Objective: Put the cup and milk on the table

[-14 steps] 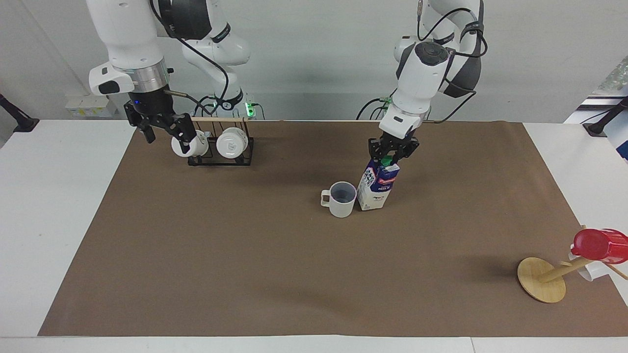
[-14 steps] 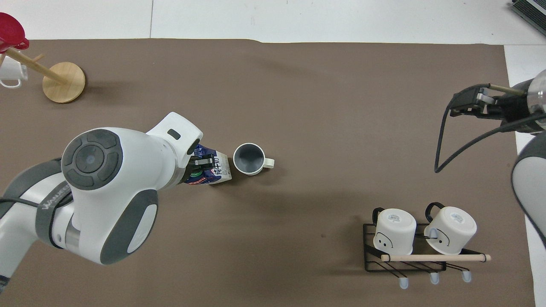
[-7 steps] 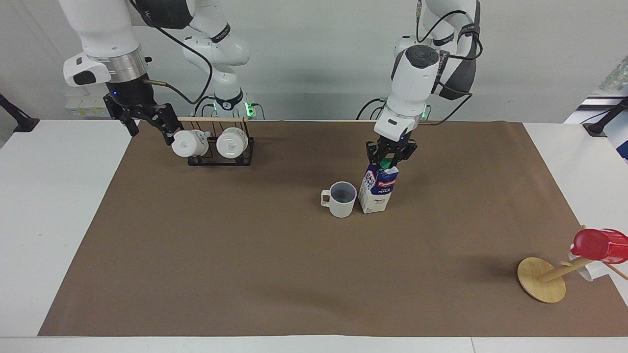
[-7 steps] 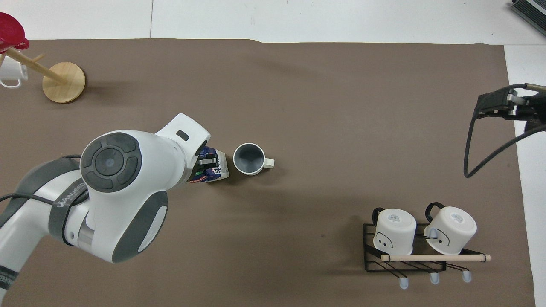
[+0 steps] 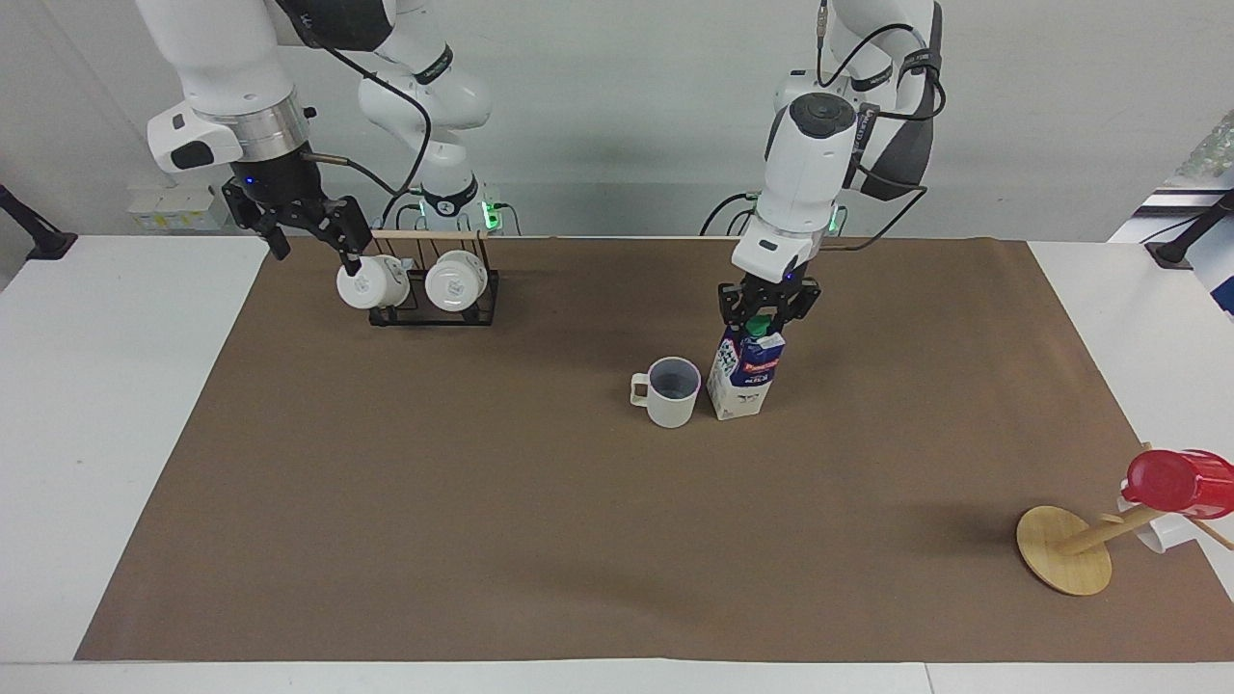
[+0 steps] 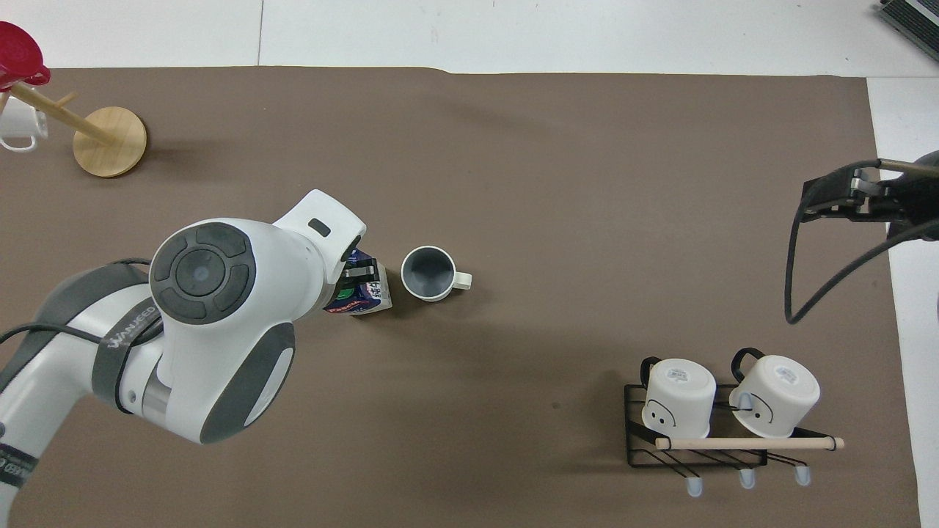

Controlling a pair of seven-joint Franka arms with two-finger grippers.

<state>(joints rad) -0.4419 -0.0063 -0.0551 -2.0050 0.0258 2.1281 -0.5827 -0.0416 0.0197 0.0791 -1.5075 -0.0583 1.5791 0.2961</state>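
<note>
The cup (image 5: pixel 672 390) (image 6: pixel 429 273), beige-white with a grey-blue inside, stands upright on the brown sheet of the table (image 5: pixel 482 540) (image 6: pixel 587 183), its handle pointing toward the right arm's end. The milk (image 5: pixel 742 378) (image 6: pixel 364 295) stands upright right beside it, toward the left arm's end. My left gripper (image 5: pixel 766 310) (image 6: pixel 357 274) sits at the carton's gable top, around the green cap. My right gripper (image 5: pixel 318 258) (image 6: pixel 810 198) hangs open and empty over the sheet's edge at the right arm's end.
A black wire rack (image 5: pixel 434 306) (image 6: pixel 697 451) with two white mugs sits near the robots, toward the right arm's end. A tilted wooden mug stand (image 5: pixel 1065 549) (image 6: pixel 110 132) carries a red cup (image 5: pixel 1181 480) (image 6: pixel 18 55) at the corner farthest from the robots, toward the left arm's end.
The milk carton was leaning a second ago and now stands straight on the sheet, with the left gripper still at its top. The right gripper shifted slightly.
</note>
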